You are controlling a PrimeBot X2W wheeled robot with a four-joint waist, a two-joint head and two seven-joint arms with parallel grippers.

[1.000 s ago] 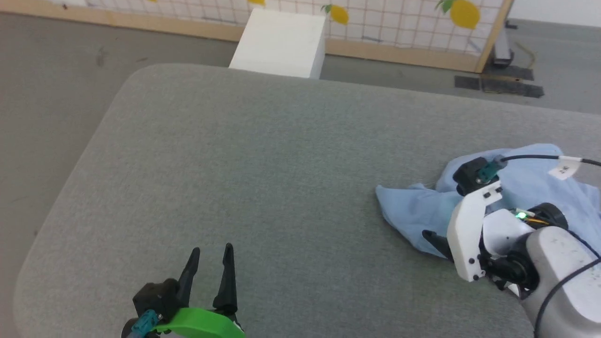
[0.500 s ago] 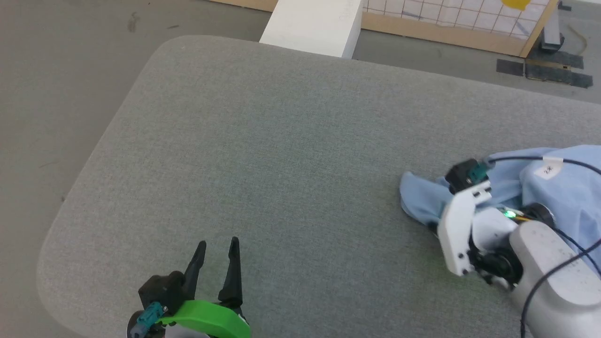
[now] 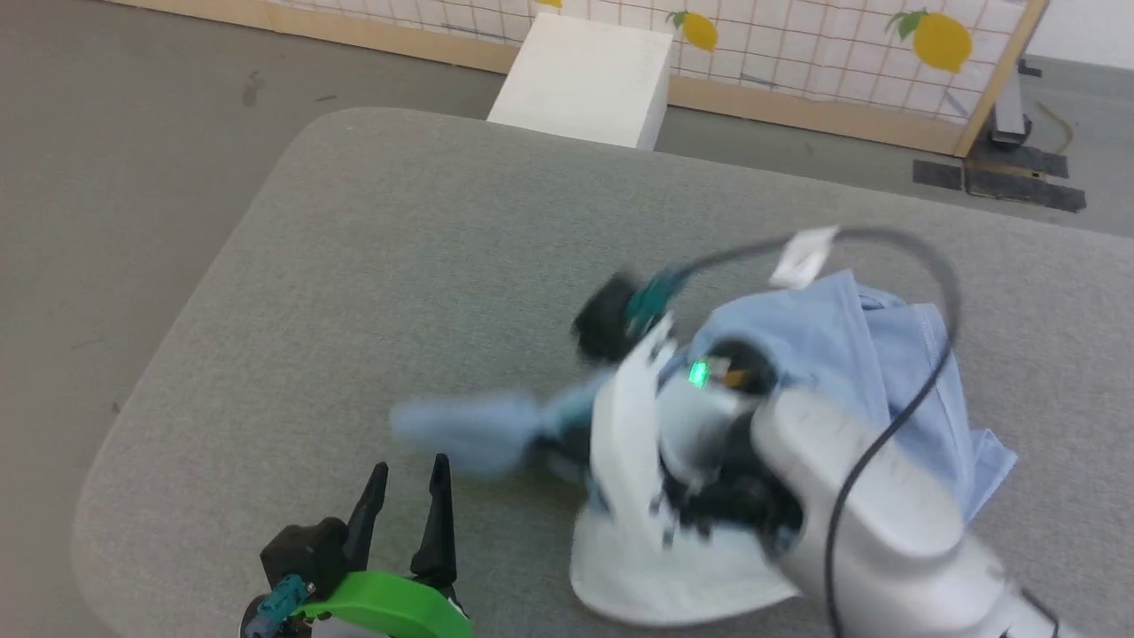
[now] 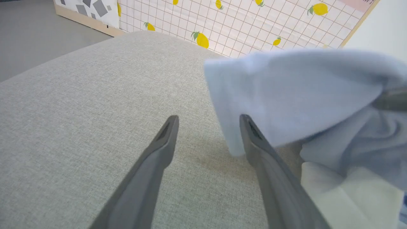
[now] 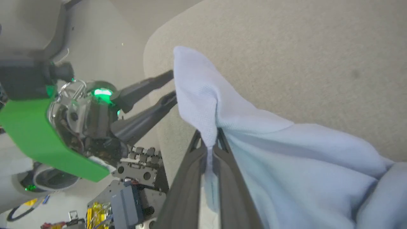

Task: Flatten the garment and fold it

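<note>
Pale blue shirt (image 3: pixel 877 354) lies bunched on the right half of the grey padded tabletop (image 3: pixel 399 266), one edge lifted off it. Right fingers (image 5: pixel 186 187) closed, pinching that edge. Left fingers (image 3: pixel 432 523) spread wide, empty, near the front edge, the raised flap just beside them. Right forearm (image 3: pixel 895 532) and its black cable (image 3: pixel 886 434) cover part of the shirt. Beyond the tabletop: white box (image 3: pixel 585 80), lemon-print screen (image 3: pixel 797 53).

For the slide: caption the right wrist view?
Right pincer shut on a fold of the garment over the grey cushion; left pincer open nearby.
</note>
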